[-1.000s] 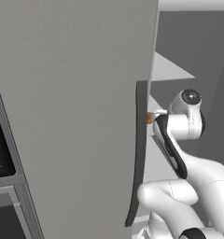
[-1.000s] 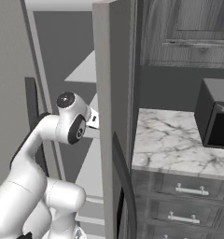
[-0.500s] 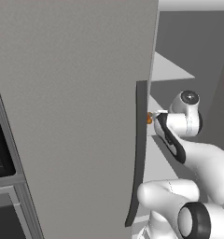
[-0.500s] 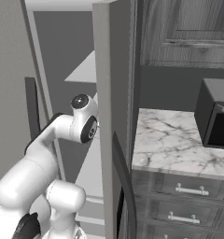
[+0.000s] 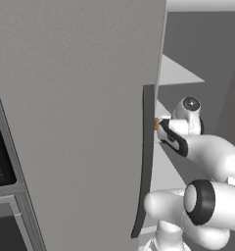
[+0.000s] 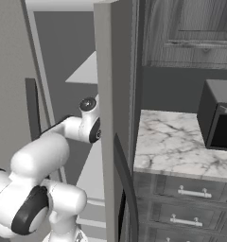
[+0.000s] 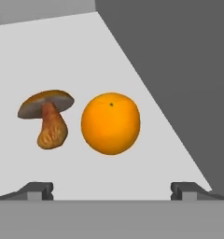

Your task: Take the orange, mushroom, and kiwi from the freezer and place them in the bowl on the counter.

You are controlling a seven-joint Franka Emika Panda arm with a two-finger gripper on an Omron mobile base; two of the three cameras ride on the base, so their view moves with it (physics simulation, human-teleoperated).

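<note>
The orange [image 7: 110, 123] lies on a pale freezer shelf [image 7: 86, 51], straight ahead of my gripper [image 7: 112, 190]. The mushroom [image 7: 46, 119], with a brown cap and tan stem, lies just left of the orange, a small gap between them. My gripper is open, its fingertips [image 7: 37, 189] wide apart and short of both, holding nothing. From the left base view my arm [image 5: 188, 142] reaches past the closed left door [image 5: 75, 122], and a sliver of the orange [image 5: 155, 125] shows at the door's edge. The kiwi and the bowl are out of view.
The door's dark curved handle [image 5: 146, 162] hangs close to my wrist. The freezer's right wall [image 7: 179, 70] runs near the orange. Right of the freezer are the marble counter [image 6: 177, 146], a black microwave [image 6: 219, 118] and grey drawers [image 6: 191, 194].
My arm has stretched further into the freezer: the wrist moved inward and the elbow swung up into view. The jaws stayed open.
</note>
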